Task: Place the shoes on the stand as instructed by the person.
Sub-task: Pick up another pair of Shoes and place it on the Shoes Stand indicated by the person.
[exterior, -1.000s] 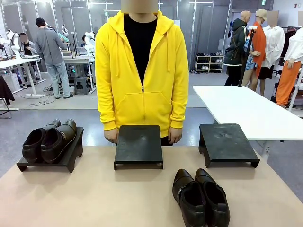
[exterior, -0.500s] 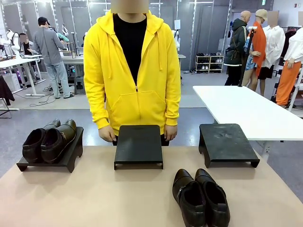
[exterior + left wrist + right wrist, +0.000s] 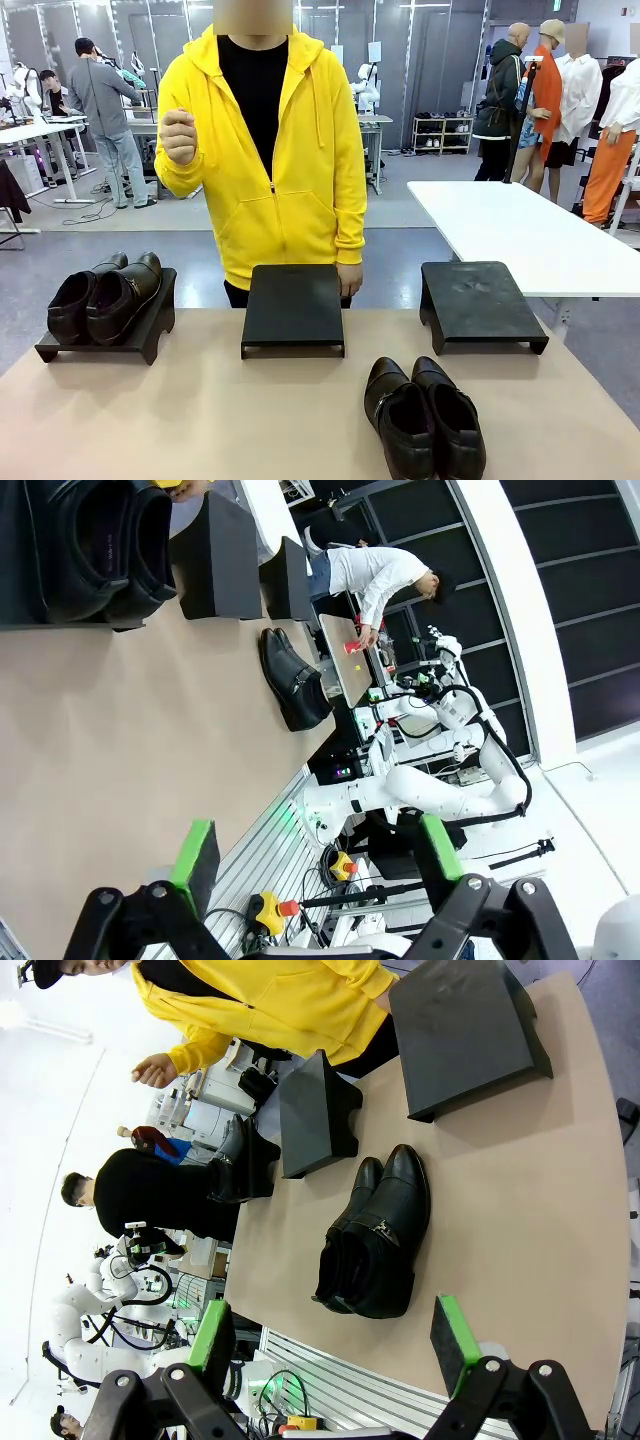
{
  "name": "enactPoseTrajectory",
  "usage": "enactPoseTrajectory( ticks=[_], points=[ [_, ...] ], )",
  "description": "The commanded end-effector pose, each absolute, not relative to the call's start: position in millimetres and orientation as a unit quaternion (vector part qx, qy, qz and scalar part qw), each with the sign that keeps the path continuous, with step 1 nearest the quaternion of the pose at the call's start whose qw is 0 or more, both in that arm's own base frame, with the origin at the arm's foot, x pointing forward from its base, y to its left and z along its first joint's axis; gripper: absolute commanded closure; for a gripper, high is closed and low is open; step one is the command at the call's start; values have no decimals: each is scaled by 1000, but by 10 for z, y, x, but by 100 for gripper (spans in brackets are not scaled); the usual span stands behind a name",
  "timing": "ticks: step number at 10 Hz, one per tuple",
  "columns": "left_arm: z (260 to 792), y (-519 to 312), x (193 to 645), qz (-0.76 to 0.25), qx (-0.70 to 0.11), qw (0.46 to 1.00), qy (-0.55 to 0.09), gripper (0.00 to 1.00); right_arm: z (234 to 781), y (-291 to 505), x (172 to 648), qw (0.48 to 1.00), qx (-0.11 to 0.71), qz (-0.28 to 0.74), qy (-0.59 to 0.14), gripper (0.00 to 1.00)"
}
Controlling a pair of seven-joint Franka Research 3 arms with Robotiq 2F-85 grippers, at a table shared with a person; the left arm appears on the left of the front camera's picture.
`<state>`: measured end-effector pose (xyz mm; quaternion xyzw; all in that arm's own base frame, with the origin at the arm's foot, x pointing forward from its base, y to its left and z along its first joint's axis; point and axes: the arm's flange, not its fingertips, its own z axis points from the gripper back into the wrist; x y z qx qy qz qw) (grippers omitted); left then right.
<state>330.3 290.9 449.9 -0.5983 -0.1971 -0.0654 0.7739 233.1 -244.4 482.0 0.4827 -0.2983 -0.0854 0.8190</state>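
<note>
Dark leather shows in both pairs: one pair of shoes (image 3: 105, 298) sits side by side on the left stand (image 3: 150, 335), while the other pair (image 3: 424, 418) lies on the tan table (image 3: 200, 420) near the robot's edge, in front of the gap between the middle stand (image 3: 293, 305) and the right stand (image 3: 480, 302). The person (image 3: 290, 180) in the yellow hoodie stands behind the middle stand, one hand (image 3: 179, 137) raised in a loose fist at chest height. The left gripper (image 3: 318, 852) and the right gripper (image 3: 332, 1342) hover above the table, green-padded fingers spread wide, gripping nothing.
</note>
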Motion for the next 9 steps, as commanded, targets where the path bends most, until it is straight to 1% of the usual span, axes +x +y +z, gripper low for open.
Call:
enactPoseTrajectory(
  ticks=[1,9],
  points=[
    [4502,2865,3251,-68,-595,776,-198,0,4836,-2452,2341,817,486,-81,-299,0],
    [4502,2865,3251,-68,-595,776,-198,0,4836,-2452,2341,817,486,-81,-299,0]
  ],
)
